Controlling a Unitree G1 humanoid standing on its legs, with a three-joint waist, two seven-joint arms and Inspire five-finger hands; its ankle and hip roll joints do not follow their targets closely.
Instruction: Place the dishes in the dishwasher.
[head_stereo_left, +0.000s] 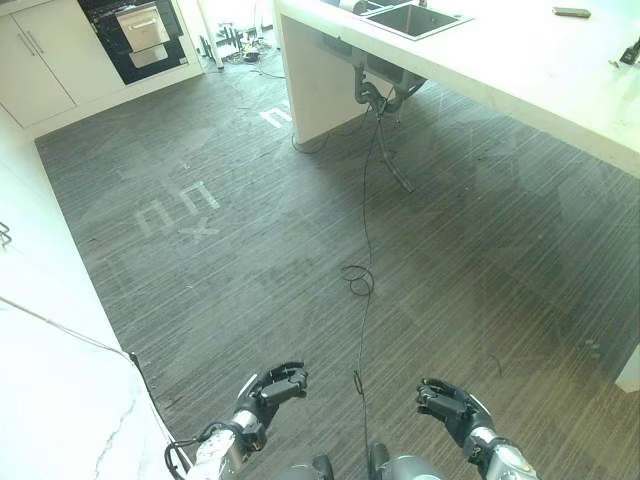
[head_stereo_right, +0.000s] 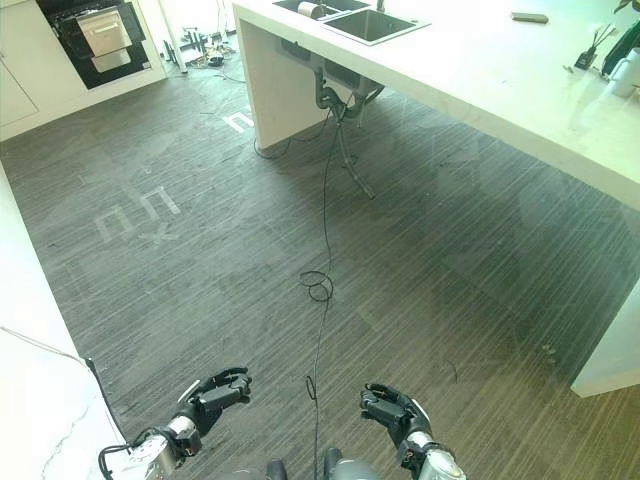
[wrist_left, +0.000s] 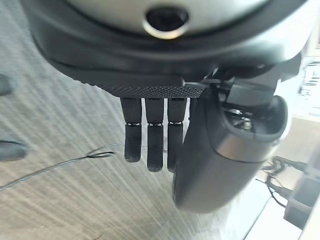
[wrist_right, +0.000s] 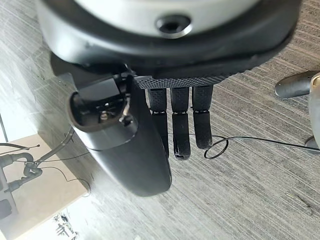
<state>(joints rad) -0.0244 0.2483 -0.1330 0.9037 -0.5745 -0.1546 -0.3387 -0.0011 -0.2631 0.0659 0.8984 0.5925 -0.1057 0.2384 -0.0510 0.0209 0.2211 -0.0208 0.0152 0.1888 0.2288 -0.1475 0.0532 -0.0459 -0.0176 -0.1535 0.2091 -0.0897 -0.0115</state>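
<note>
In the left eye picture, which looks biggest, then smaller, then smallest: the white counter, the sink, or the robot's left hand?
1. White counter, biggest by far.
2. Sink, partly cut off by the picture's top edge.
3. Left hand, smallest, though close to the sink; being nearer the camera also makes it look bigger than it really is.

The floor (head_stereo_left: 250, 230) looks like dark, streaky wood-grain plank with a faint sheen, the counter (head_stereo_right: 520, 90) smooth glossy white, the sink (head_stereo_right: 375, 25) dull metal.
</note>
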